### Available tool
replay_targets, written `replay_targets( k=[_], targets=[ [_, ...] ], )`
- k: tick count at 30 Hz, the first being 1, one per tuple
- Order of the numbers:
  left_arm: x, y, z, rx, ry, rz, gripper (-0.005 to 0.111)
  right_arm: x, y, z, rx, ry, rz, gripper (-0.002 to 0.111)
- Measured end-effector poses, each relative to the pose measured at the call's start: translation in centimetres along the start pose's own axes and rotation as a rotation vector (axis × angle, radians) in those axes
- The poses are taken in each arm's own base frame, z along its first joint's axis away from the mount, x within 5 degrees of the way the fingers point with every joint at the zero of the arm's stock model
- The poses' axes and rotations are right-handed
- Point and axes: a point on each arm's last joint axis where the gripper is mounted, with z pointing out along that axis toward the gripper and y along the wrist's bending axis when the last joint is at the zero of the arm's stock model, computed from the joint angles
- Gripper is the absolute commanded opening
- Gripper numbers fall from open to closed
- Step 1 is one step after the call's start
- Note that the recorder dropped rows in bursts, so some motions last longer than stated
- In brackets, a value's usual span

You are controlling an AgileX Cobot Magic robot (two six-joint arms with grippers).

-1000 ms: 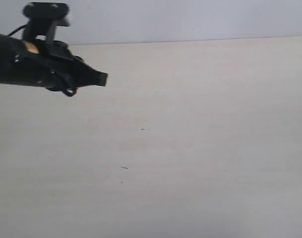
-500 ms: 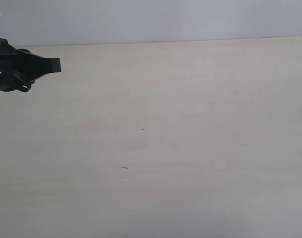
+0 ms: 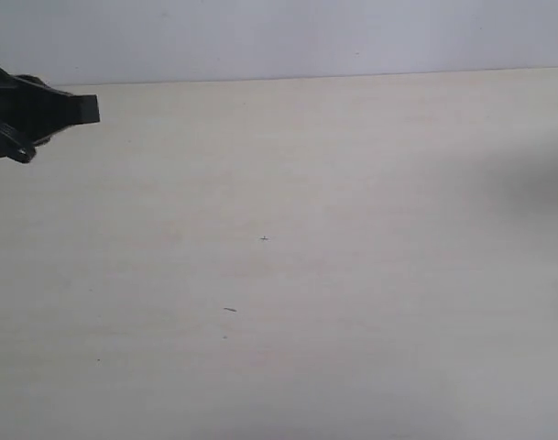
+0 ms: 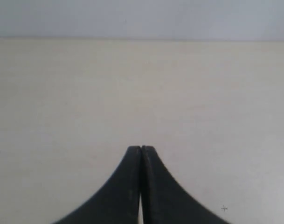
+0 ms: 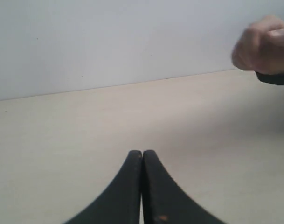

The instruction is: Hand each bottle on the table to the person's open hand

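No bottle shows in any view. The pale beige table (image 3: 333, 275) lies bare apart from tiny dark specks. My left gripper (image 3: 91, 108) pokes in at the far left of the exterior view, shut with nothing in it; the left wrist view shows its fingertips pressed together (image 4: 141, 148). My right gripper (image 5: 142, 152) is shut and empty too, and lies outside the exterior view. A person's hand (image 5: 264, 45), curled rather than spread, with a dark cuff, hovers above the table in the right wrist view.
A plain pale wall (image 3: 288, 37) runs behind the table's far edge. A soft shadow (image 3: 535, 188) falls on the right side of the tabletop.
My left arm has drawn back to the left, from well over the table to just its tip at the frame edge. A shadow has appeared on the right of the table.
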Motion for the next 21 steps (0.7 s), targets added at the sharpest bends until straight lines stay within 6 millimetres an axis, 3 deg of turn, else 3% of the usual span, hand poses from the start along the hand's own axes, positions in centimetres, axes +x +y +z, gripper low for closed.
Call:
replay_targets(
  k=[3, 6, 9, 11, 15, 21],
  targets=[
    [-1.9, 0.6, -3.7, -0.004, -0.102, 0.033, 0.001, 0.0, 0.0, 0.0, 0.000, 0.000, 0.000, 0.000],
    [-2.4, 2.4, -9.6, -0.072, -0.200, 0.019, 0.001, 0.0, 0.0, 0.0, 0.000, 0.000, 0.000, 0.000],
    [0.2, 3.7, -14.7, -0.185, -0.341, -0.013, 0.001, 0.0, 0.0, 0.0, 0.000, 0.000, 0.000, 0.000],
    [2.2, 3.9, -16.3, -0.230, -0.401, -0.020, 0.001, 0.0, 0.0, 0.0, 0.000, 0.000, 0.000, 0.000],
    [4.9, 4.2, -16.7, -0.257, -0.410, -0.028, 0.001, 0.0, 0.0, 0.0, 0.000, 0.000, 0.000, 0.000],
    [7.8, 4.7, -15.5, -0.265, -0.343, -0.044, 0.001, 0.0, 0.0, 0.0, 0.000, 0.000, 0.000, 0.000]
  ],
)
